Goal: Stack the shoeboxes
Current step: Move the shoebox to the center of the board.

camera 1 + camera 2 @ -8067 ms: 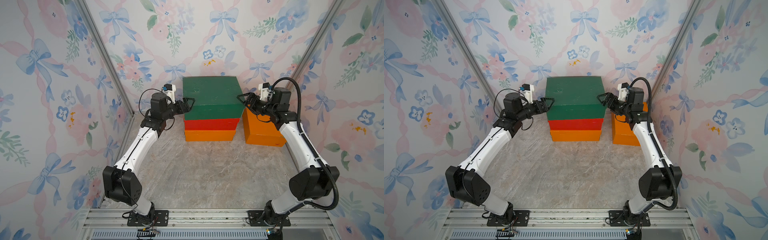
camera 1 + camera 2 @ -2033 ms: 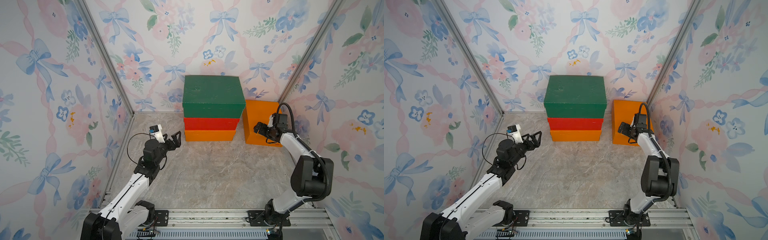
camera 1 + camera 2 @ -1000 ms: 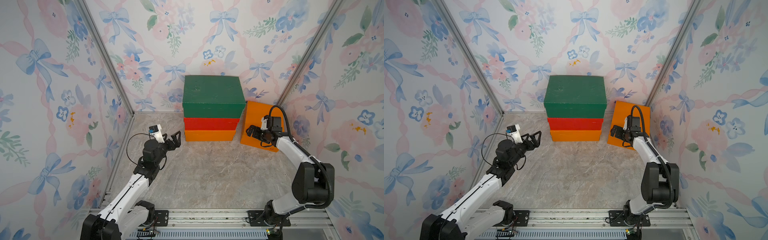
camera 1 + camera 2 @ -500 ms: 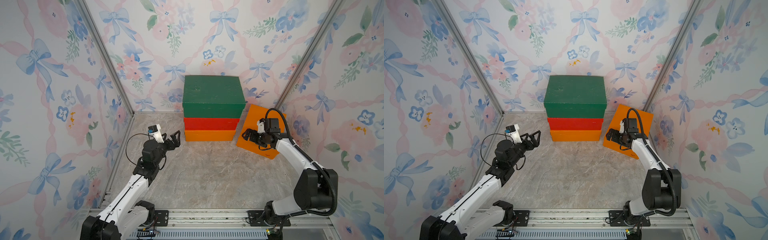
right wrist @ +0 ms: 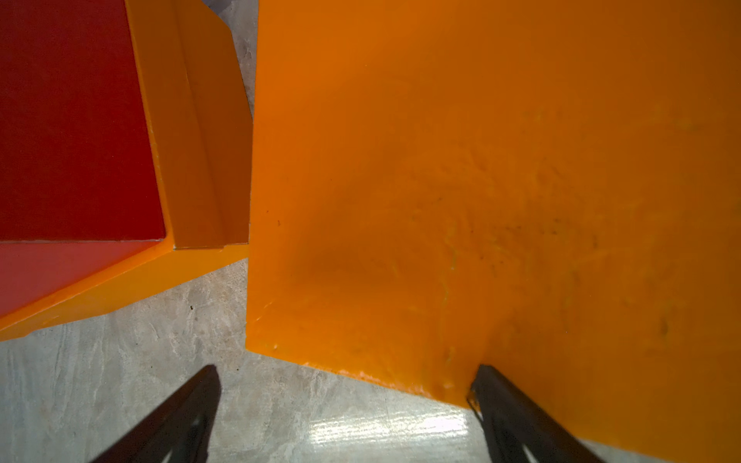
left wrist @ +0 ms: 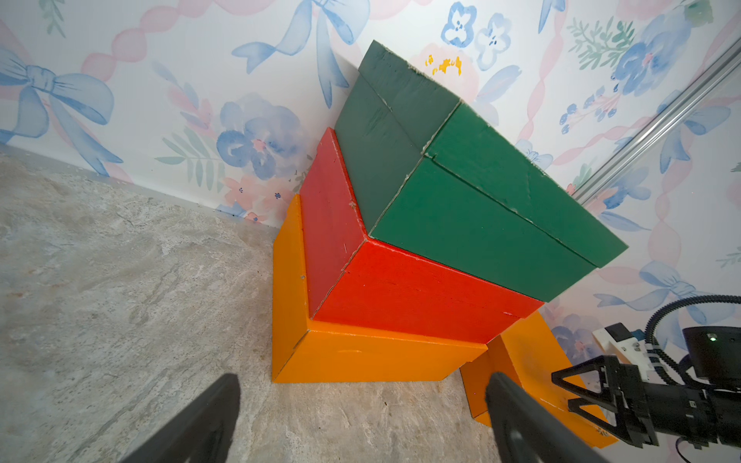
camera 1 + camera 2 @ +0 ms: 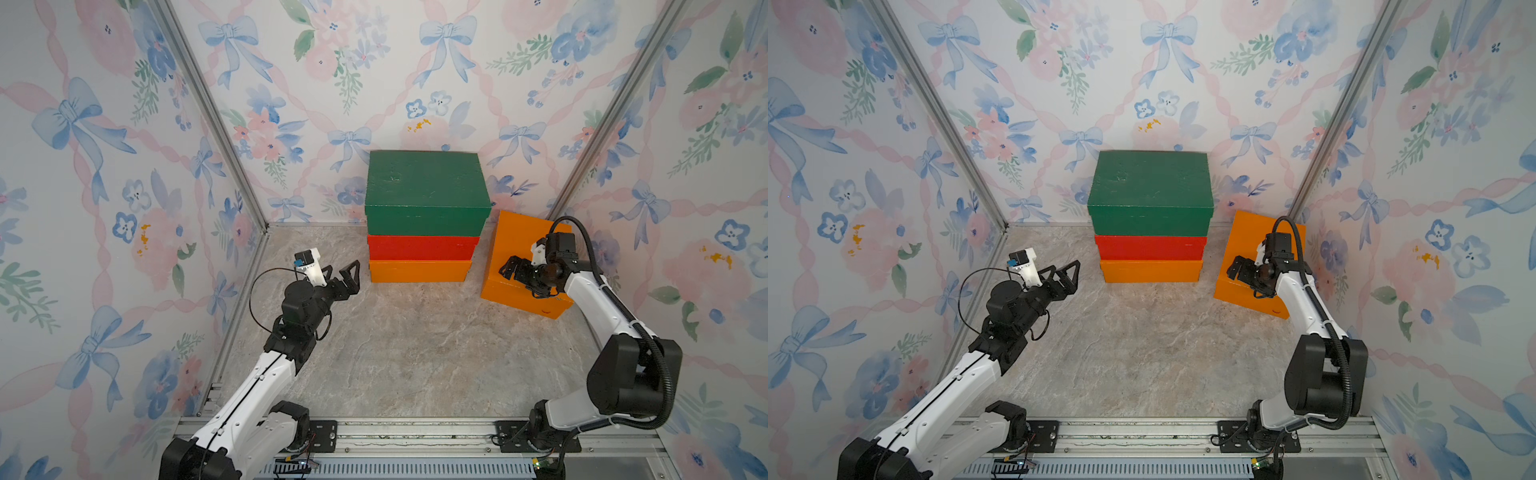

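The right hand [image 7: 510,269] is spread wide and grips nothing. In the right wrist view one dark finger [image 5: 505,405] lies against the near edge of a loose orange lidded cardboard shoebox [image 5: 481,160], while the other finger hangs over bare desk. In both top views this hand sits low over the box's corner nearest the stack.

That loose orange shoebox [image 7: 515,237] stands on the desk just right of the stack, turned askew to it. One corner comes very close to the stack's bottom box, though contact cannot be told.

The stack itself has three lidded cardboard shoeboxes: an orange one at the bottom [image 7: 417,271], a red one [image 7: 422,247] on it and a dark green one [image 7: 424,183] on top, the green overhanging slightly.

The left hand [image 7: 340,274] is also released and empty. It hovers just left of the stack, level with its lower boxes and pointed at them.

The desk [image 7: 415,353] is a grey, marble-patterned slab. Wallpaper panels [image 7: 124,166] with blue bows and pink flowers close in behind the stack and on both sides of it. An aluminium rail [image 7: 415,428] carrying both arm bases runs along the desk edge farthest from the stack.
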Controlling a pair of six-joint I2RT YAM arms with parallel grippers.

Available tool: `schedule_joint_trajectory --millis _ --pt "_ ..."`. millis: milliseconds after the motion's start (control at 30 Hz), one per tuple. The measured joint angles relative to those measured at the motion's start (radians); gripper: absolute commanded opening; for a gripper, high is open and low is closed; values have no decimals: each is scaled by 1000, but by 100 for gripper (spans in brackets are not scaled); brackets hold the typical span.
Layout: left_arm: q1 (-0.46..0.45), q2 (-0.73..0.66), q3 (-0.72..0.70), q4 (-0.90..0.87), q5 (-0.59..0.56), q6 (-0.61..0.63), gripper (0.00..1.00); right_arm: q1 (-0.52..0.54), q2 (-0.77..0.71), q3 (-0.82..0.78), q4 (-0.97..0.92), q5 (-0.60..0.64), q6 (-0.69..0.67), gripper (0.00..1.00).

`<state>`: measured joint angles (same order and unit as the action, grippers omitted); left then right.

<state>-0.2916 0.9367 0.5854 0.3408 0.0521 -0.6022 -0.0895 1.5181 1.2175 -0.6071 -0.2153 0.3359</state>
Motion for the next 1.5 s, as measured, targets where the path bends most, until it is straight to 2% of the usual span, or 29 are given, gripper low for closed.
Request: schedule_joint_trajectory --millis 400,700,1500 --pt "0 11 10 -2 0 0 98 -48 9 52 -21 22 -8 98" --pt "-3 13 11 -3 0 0 98 -43 24 36 -22 105 -27 98" --pt "-3 11 11 -3 0 0 98 87 6 -64 108 199 -55 99"
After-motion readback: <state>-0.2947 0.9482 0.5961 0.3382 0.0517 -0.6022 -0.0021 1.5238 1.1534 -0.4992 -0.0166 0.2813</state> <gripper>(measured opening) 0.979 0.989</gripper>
